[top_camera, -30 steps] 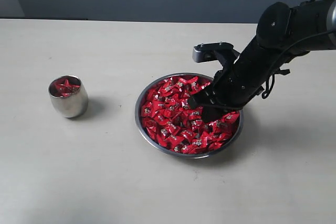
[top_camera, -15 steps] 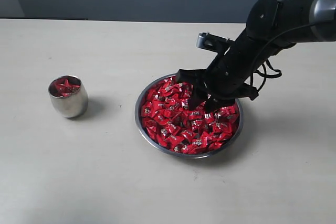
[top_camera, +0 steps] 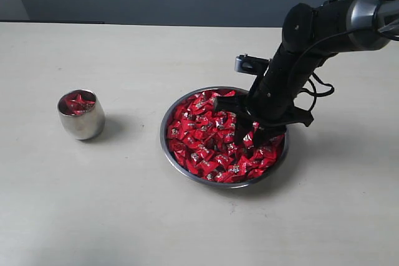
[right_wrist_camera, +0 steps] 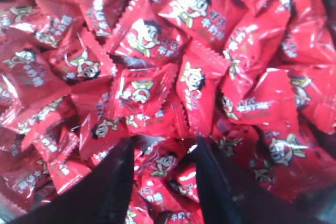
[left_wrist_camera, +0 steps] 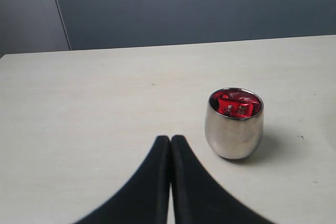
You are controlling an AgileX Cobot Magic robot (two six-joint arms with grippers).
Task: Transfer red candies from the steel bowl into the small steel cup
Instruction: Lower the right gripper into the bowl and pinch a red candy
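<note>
The steel bowl [top_camera: 171, 154] sits right of centre, heaped with red candies [top_camera: 202, 132]. My right gripper [top_camera: 244, 130] points down into the heap at the bowl's right side, jaws open. In the right wrist view the right gripper [right_wrist_camera: 164, 148] has its black fingers [right_wrist_camera: 113, 182] pushed in among the red candies [right_wrist_camera: 152, 95], with loose candies lying between them and none clamped. The small steel cup [top_camera: 81, 115] stands at the left with a few red candies [top_camera: 77, 101] inside. In the left wrist view the left gripper [left_wrist_camera: 170, 141] is shut and empty, well away from the small steel cup [left_wrist_camera: 233, 127].
The pale table [top_camera: 124, 216] runs to a dark back wall. Bare tabletop lies between cup and bowl. The right arm's black body [top_camera: 299, 60] rises from the bowl toward the upper right.
The right gripper has turned somewhat, opened its jaws, and pushed them into the candies at the bowl's right side. Cup and left gripper are unchanged.
</note>
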